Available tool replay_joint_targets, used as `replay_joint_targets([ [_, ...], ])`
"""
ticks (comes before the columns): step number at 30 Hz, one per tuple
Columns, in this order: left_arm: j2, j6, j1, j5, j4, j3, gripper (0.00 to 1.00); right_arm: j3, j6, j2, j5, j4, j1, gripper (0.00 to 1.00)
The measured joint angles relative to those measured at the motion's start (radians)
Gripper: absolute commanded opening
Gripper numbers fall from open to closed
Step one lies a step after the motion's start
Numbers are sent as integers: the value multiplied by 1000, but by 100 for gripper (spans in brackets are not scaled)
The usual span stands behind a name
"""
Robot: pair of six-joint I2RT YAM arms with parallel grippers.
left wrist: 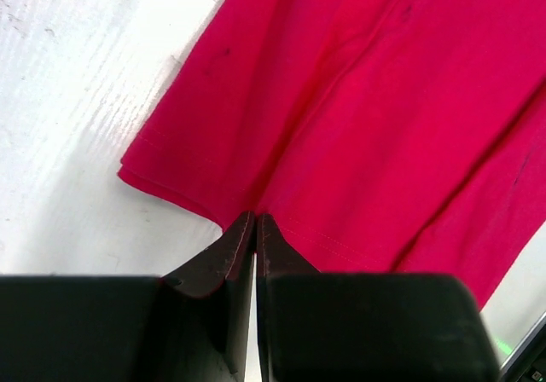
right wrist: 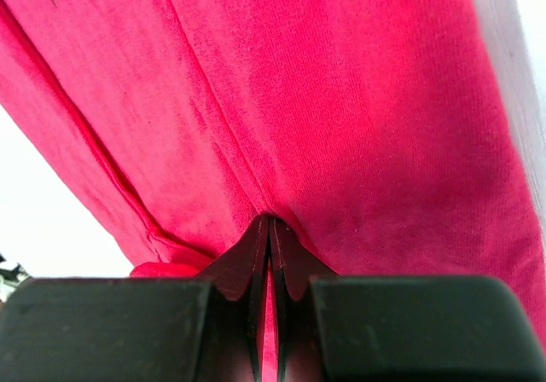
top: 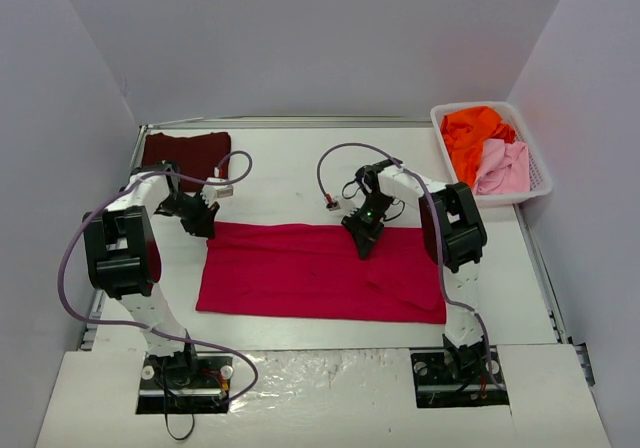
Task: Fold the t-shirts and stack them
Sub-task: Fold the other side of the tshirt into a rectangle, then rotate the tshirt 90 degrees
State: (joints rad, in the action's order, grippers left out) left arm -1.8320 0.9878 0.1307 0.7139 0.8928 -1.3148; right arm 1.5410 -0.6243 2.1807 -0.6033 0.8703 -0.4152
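Observation:
A crimson-red t-shirt (top: 320, 273) lies spread flat across the middle of the table. My left gripper (top: 205, 230) is at its far left corner. In the left wrist view the jaws (left wrist: 256, 217) are shut, pinching the hem of the red cloth (left wrist: 358, 101), and creases run out from the tips. My right gripper (top: 362, 248) sits on the shirt, in from its far edge and right of the middle. It (right wrist: 270, 220) is shut, with red cloth (right wrist: 341, 101) showing between the jaws. A dark maroon t-shirt (top: 185, 153) lies folded at the back left.
A white mesh basket (top: 541, 173) stands at the back right, holding an orange shirt (top: 470, 133) and a pale pink one (top: 505, 166). Pale walls enclose the table on three sides. Pale purple cables loop from both arms over the table.

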Motion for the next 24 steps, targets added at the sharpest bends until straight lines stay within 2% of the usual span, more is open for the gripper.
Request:
replay_joint_targets([
  [16,64,-60,0,1,-46,48,2,10,127,-43,200,-93,-34,0],
  [24,75,-89,0,0,-65,68,2,76,100,-28,354,-280,-19,0],
])
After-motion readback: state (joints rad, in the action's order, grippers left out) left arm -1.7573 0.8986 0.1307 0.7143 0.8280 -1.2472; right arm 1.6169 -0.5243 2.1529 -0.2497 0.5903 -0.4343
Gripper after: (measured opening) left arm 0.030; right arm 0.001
